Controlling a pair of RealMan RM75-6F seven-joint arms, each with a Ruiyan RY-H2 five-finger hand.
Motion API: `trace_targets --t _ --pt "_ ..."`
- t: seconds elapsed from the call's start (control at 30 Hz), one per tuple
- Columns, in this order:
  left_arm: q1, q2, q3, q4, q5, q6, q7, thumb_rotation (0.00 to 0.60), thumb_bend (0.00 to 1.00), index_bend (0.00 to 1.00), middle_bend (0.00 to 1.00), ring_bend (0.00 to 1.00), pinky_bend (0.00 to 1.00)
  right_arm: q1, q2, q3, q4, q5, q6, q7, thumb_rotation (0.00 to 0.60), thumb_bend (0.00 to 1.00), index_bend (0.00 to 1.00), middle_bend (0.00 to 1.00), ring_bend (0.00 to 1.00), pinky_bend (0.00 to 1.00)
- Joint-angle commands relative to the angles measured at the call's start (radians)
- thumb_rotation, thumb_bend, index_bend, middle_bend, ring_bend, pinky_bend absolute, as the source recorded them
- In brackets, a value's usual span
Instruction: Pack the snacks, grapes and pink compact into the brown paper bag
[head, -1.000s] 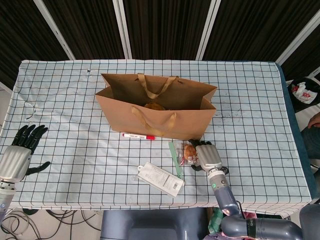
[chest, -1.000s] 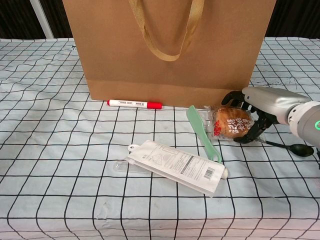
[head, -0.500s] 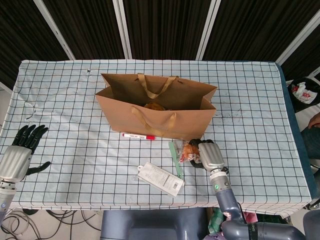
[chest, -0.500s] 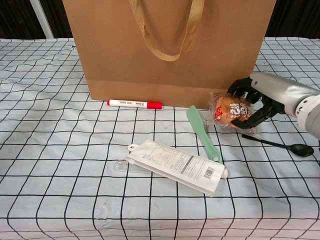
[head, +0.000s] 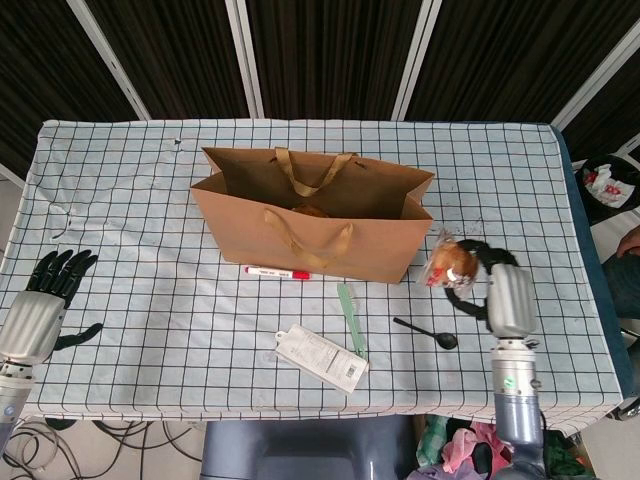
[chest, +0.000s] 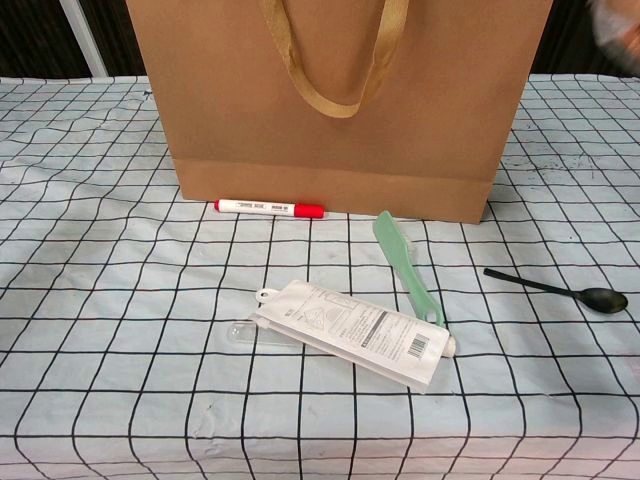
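The brown paper bag (head: 330, 225) stands open in the middle of the table, seen close from the front in the chest view (chest: 330, 100). Something orange-brown lies inside it (head: 310, 211). My right hand (head: 492, 288) is raised to the right of the bag and grips a wrapped orange snack (head: 449, 263) in clear plastic, level with the bag's right end. A blurred bit of it shows at the chest view's top right corner (chest: 618, 22). My left hand (head: 45, 300) hovers open above the table's left edge, holding nothing.
In front of the bag lie a red-capped white marker (chest: 268, 208), a green flat stick (chest: 407, 266), a white labelled packet (chest: 350, 332) and a black spoon (chest: 560, 291). The checked cloth (head: 150, 300) covers the table.
My right hand has lifted the wrapped snack off the table and moved up and to the right, out of most of the chest view. The black spoon is now uncovered.
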Motion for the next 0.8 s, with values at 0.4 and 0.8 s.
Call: trace_targets --t 0.4,0.8 --pt "-0.004 0.000 -0.003 -0.001 -0.012 -0.015 0.003 0.600 0.12 0.06 0.06 0.00 0.00 0.216 0.050 0.268 0.072 0.048 -0.149 -0.082 0.600 0.33 0.43 0.33 0.36 0.27" --pt "-0.004 0.002 -0.009 -0.001 -0.026 -0.021 0.002 0.600 0.12 0.06 0.06 0.00 0.00 0.489 -0.134 0.306 0.338 0.184 -0.358 -0.098 0.600 0.33 0.43 0.32 0.36 0.27"
